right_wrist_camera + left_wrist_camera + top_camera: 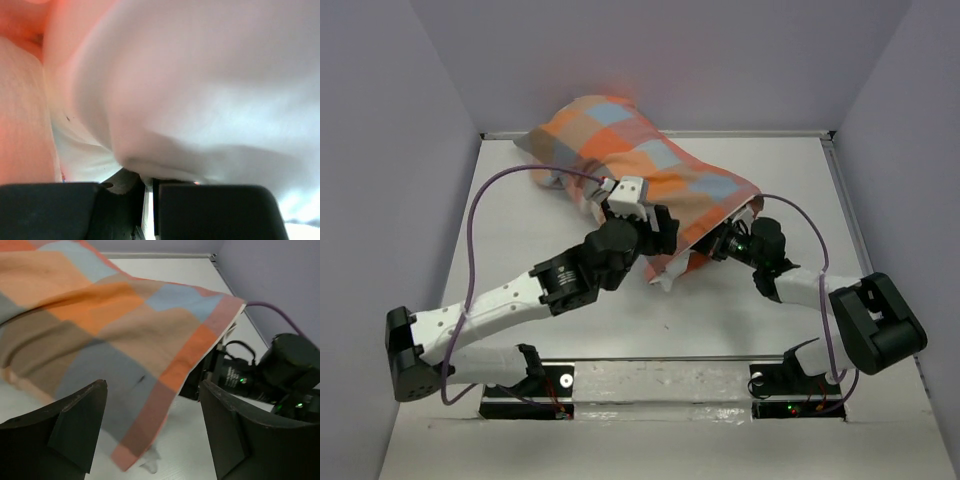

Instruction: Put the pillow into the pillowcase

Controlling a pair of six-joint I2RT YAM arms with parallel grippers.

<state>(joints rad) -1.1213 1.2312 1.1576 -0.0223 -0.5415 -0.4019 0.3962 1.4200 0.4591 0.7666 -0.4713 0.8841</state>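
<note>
Your left gripper [152, 385] stands wide open and holds nothing. The orange hem of the pillowcase [100, 330] hangs just beyond its tips, slanting across the gap between them. Past that hem, off to the gripper's right, the right arm [280, 370] sits close under the cloth. Your right gripper [150, 186] has its jaws together inside the case; you cannot tell whether cloth is pinched between them. The pillow [210, 90] bulges right against it, mostly covered by the case, on the table [720, 320]. A purple cable [470, 250] loops beside the left arm [520, 295].

checked pillowcase [640, 165] lies diagonally, puffed; white pillow [210, 90] inside, bit poking from near edge.
</note>
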